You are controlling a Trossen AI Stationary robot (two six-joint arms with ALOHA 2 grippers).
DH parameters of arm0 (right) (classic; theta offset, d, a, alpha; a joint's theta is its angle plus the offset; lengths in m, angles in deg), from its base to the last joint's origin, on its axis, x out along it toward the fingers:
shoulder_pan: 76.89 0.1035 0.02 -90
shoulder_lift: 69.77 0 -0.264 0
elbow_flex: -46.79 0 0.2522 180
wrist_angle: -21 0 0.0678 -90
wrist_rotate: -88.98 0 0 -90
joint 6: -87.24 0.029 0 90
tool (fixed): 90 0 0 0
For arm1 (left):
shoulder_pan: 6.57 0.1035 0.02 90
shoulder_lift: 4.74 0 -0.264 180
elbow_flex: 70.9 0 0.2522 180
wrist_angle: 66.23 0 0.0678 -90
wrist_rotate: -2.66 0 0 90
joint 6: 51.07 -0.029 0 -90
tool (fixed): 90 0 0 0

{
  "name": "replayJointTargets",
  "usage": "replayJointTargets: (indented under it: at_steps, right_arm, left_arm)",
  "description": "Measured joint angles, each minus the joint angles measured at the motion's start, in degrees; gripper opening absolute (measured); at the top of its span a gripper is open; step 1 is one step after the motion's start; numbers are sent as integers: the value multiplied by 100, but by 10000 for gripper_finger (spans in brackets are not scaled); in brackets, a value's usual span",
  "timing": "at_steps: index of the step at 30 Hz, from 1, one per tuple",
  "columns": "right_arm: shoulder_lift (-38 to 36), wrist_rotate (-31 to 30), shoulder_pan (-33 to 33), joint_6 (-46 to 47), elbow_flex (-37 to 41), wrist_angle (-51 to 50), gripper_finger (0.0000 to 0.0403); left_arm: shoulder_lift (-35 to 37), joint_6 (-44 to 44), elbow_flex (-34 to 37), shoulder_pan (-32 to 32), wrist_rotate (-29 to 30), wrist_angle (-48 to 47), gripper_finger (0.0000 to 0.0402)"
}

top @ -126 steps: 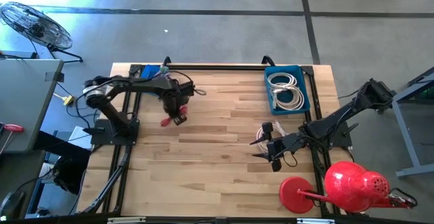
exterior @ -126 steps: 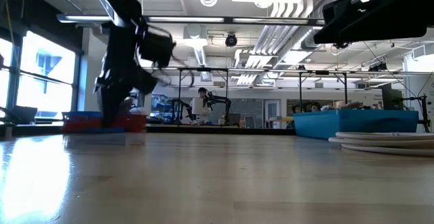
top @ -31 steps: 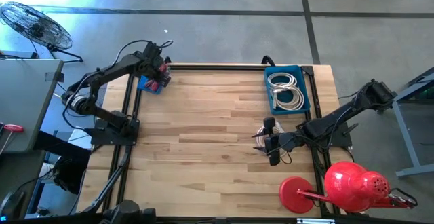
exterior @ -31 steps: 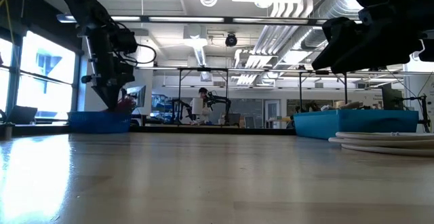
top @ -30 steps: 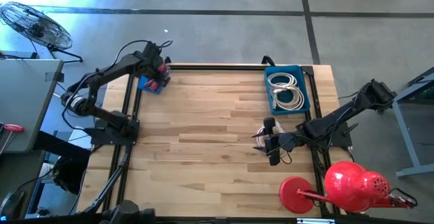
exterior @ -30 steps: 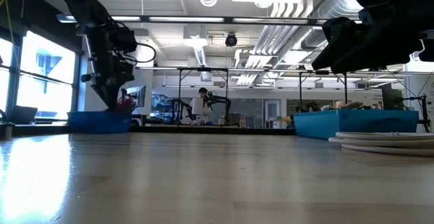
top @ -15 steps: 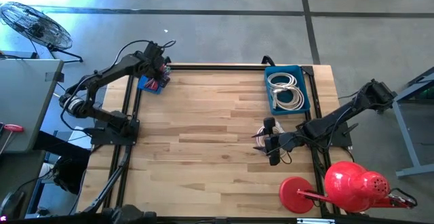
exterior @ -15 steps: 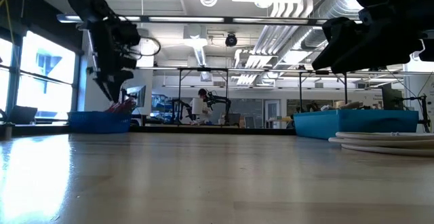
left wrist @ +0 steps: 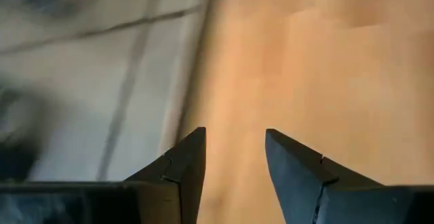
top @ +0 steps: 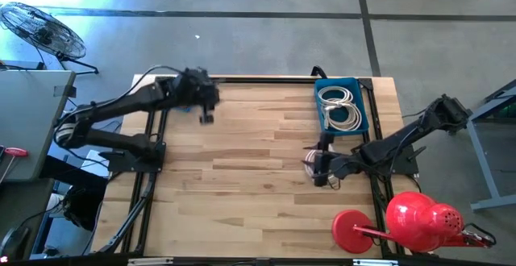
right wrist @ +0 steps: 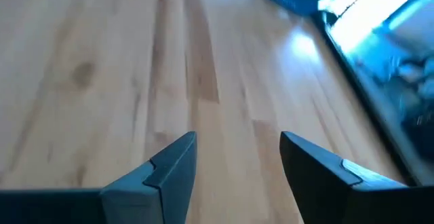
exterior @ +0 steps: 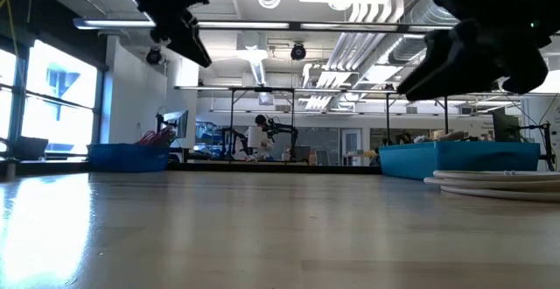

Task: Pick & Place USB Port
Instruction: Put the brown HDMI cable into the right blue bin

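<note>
While hovering above the pale wooden table [top: 258, 177], I am carrying my left gripper [left wrist: 234, 157] parted and empty, my right gripper [right wrist: 237, 157] waiting wide near the blue plastic bin of white cables [top: 339, 105].

A light wooden plank worktop [top: 258, 177] sits in a black metal frame on a grey concrete floor [top: 242, 40]. A round wire floor fan [top: 36, 28] stands well off its far left corner, and a red lamp with a round base [top: 403, 222] sits at its near right corner. In the low view a person [exterior: 259, 136] stands far back in the room.
</note>
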Motion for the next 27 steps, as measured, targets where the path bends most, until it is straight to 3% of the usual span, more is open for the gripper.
replayJointTargets:
  at_steps: [6, 16, 27]
  right_arm:
    - [0, 785, -221, 1323, 2, -941, 204]
    - [0, 2986, -193, 3393, 2, -1463, 204]
    - [18, 2311, 17, 4901, 2, -2879, 204]
  left_arm:
    - [-44, 60, 0, -1160, -1009, -634, 147]
    - [-732, 506, 7, -2504, -898, -964, 147]
    - [-1227, 713, 7, -2956, -792, -1146, 147]
